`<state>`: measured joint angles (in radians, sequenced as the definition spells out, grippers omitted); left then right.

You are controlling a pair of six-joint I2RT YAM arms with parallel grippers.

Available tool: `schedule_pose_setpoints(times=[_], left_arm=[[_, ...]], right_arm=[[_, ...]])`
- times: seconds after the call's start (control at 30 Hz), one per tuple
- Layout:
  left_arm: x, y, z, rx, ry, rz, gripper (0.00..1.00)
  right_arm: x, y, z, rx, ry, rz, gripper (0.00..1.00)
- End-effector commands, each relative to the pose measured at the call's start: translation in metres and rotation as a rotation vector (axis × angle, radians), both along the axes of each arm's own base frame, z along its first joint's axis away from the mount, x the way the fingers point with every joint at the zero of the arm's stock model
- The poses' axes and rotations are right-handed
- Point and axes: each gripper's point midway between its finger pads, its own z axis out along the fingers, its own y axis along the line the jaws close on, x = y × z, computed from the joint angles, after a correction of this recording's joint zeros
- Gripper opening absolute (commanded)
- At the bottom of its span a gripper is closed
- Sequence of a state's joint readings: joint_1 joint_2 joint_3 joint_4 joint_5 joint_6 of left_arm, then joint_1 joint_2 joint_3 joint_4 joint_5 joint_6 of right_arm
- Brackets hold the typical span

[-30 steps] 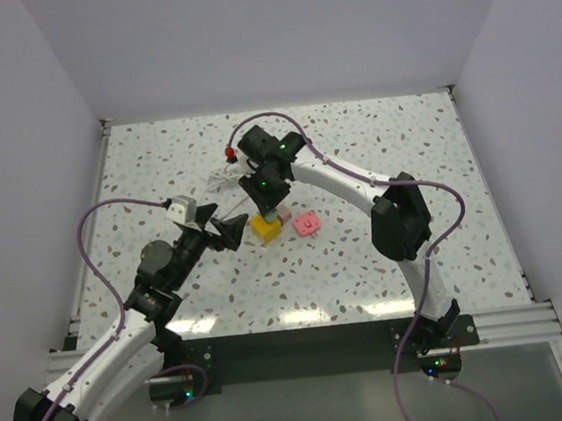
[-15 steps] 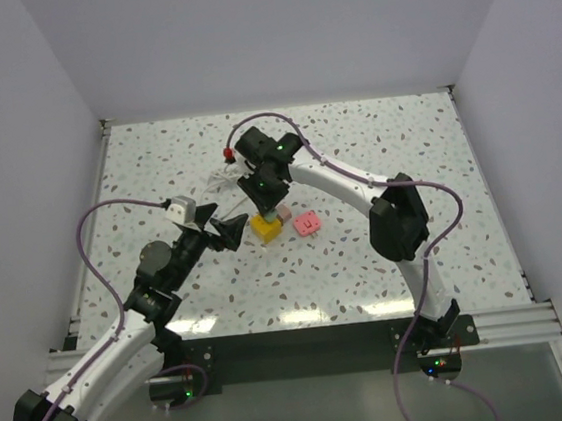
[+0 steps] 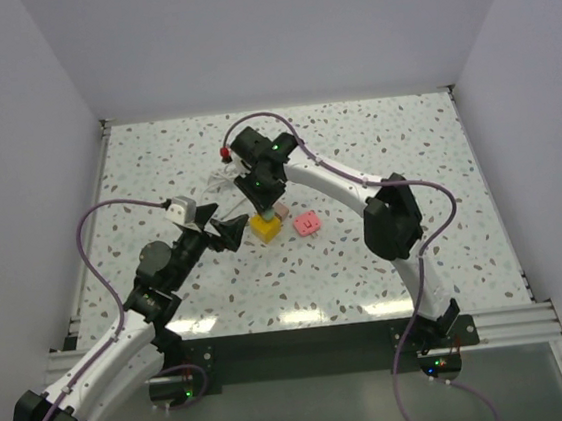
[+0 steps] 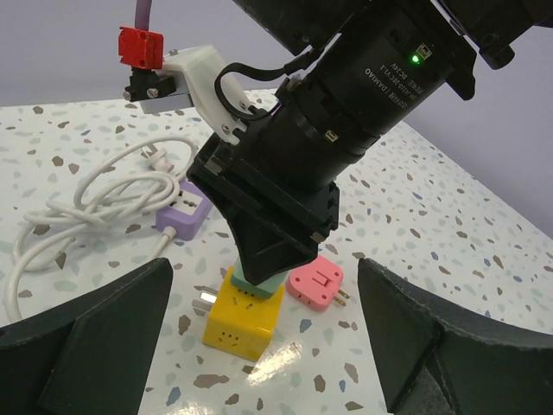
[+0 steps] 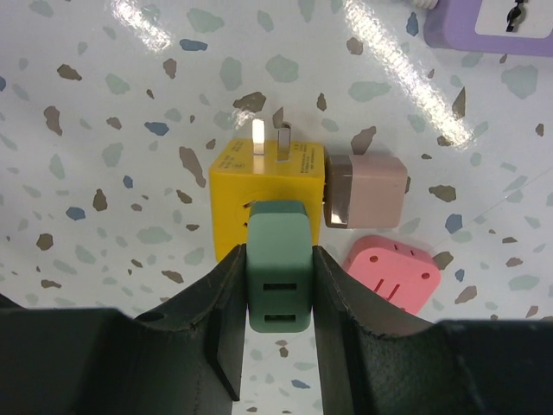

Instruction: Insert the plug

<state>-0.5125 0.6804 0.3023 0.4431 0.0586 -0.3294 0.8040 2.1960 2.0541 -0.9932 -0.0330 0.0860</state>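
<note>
My right gripper [image 5: 278, 258] is shut on a green plug [image 5: 278, 281], one finger on each side. The plug stands upright on the top face of a yellow socket cube [image 5: 266, 186]; its pins are hidden. The left wrist view shows the green plug [image 4: 259, 287] between the black right fingers and the yellow cube [image 4: 238, 324]. Seen from above, the right gripper [image 3: 263, 204] hangs over the cube [image 3: 266, 229]. My left gripper [image 3: 231, 228] is open just left of the cube, with nothing between its fingers [image 4: 95, 346].
A beige plug [image 5: 367, 190] is stuck in the cube's side. A pink adapter [image 5: 393, 270] lies right of the cube [image 4: 315, 281]. A purple power strip [image 4: 183, 206] with a coiled white cable [image 4: 95, 194] lies behind it.
The right arm's wrist has shifted slightly left, still over the yellow cube with the green plug gripped. The left arm has not moved.
</note>
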Motion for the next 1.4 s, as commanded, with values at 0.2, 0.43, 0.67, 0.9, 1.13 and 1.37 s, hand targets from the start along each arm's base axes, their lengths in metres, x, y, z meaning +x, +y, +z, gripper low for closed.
schedule_pose_setpoints(times=[0.2,0.43,0.67,0.9,1.13,1.37], left_arm=[[0.001,0.0,0.009,-0.003,-0.03,-0.003,0.94],[0.001,-0.002,0.007,-0.001,-0.028,-0.012,0.94],[0.001,-0.003,0.007,0.0,-0.028,-0.015,0.94],[0.001,-0.002,0.007,0.002,-0.03,-0.012,0.94],[0.0,-0.002,0.008,0.0,-0.034,-0.017,0.94],[0.0,-0.003,0.007,0.003,-0.032,-0.02,0.95]], right_arm=[[-0.009,-0.009,-0.041,-0.12,0.027,0.002,0.0],[-0.019,-0.016,-0.047,-0.134,-0.007,0.01,0.0],[-0.028,-0.028,-0.062,-0.155,-0.007,0.011,0.0],[-0.035,-0.037,-0.075,-0.181,0.007,0.015,0.0],[-0.045,-0.042,-0.09,-0.177,0.034,0.015,0.0],[-0.055,-0.051,-0.104,-0.187,0.054,0.011,0.0]])
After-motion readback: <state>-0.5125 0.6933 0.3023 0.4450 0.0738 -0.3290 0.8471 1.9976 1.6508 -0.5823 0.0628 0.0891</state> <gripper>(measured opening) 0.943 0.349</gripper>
